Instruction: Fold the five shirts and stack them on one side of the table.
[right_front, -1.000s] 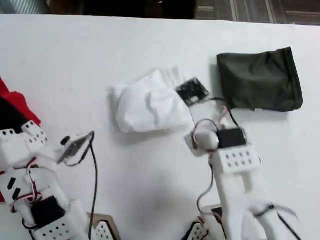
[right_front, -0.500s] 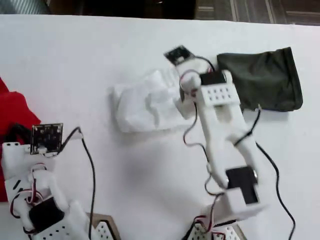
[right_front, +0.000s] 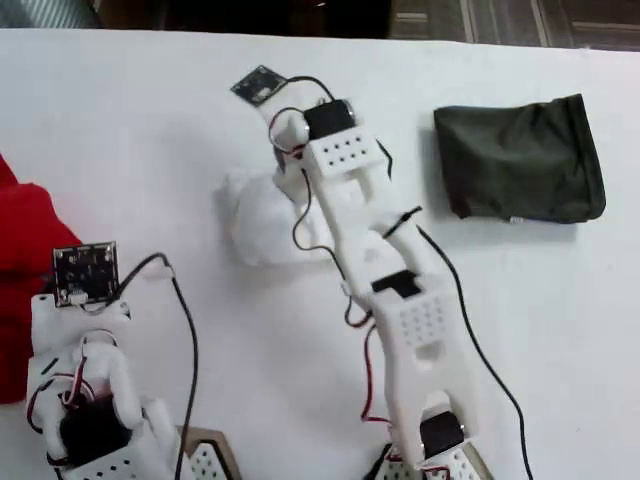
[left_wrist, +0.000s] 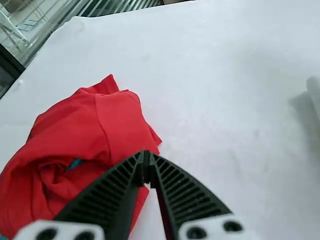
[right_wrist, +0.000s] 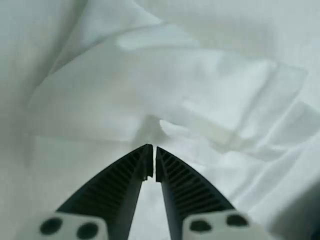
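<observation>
From above, the white table (right_front: 150, 110) is carrying three shirts. A dark green shirt (right_front: 520, 160), folded into a neat block, is lying toward the far right corner. A crumpled white shirt (right_front: 252, 222) is sitting around the middle, and a bunched red shirt (right_front: 25, 250) is spilling over the left edge. The right arm (right_front: 400, 300) is stretching from the near edge out over the white shirt and hiding part of it, while the left arm (right_front: 80, 360) is hanging back by the near left corner, beside the red shirt. At the left wrist, the left gripper (left_wrist: 146, 156) is hovering with its jaws pressed together and nothing between them, the red shirt (left_wrist: 85, 145) heaped just beyond the tips on the bare table (left_wrist: 225, 75). At the right wrist, the right gripper (right_wrist: 152, 150) is pointing down at the white shirt (right_wrist: 165, 75), its jaws closed to a thin slit and not pinching any cloth that I can make out.
</observation>
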